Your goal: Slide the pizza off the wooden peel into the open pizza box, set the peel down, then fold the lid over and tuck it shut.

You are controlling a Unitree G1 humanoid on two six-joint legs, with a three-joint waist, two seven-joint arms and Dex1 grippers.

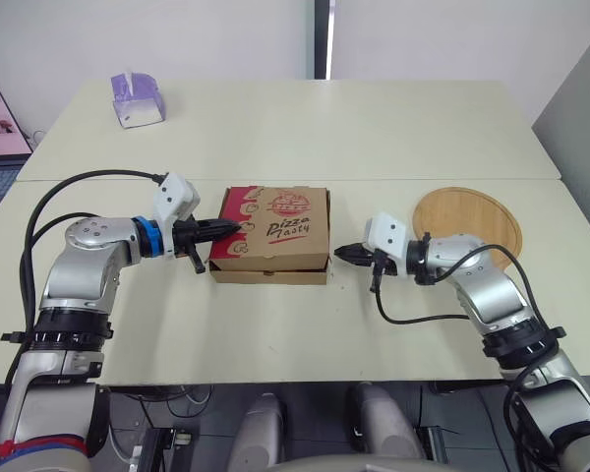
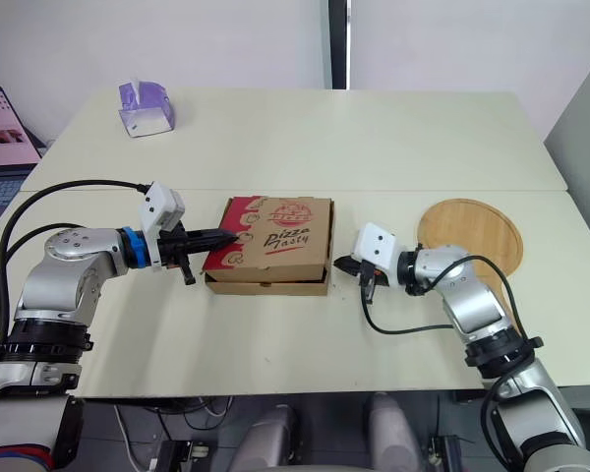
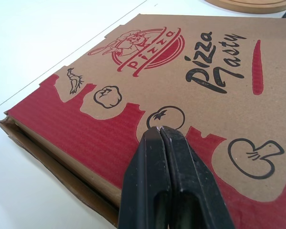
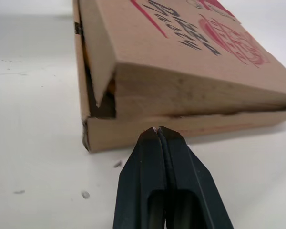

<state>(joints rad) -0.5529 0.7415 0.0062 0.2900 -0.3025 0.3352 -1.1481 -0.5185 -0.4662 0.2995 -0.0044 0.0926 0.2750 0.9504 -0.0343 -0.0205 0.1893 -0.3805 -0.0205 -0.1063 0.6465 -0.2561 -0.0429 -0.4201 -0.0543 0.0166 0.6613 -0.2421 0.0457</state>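
1 pizza box (image 1: 272, 234) lying closed, centre | 1 wooden peel (image 1: 469, 218) lying centre-right | left gripper (image 1: 231, 227) touching lid (image 1: 287, 208), right gripper (image 1: 342, 253) hovering beside box, both pressed together, pinching nothing

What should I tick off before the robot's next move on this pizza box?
1. Peel set down, apart from the box: ok.
2. Lid folded over the box: ok.
3. Lid tucked shut: not ok. The right wrist view shows a gap at the corner, with the lid's edge raised above the base.
4. Left pincer shut, tips at the lid's left edge: ok.
5. Right pincer shut, just short of the box's right side: ok.
6. Pizza inside: cannot tell, since the lid hides it.
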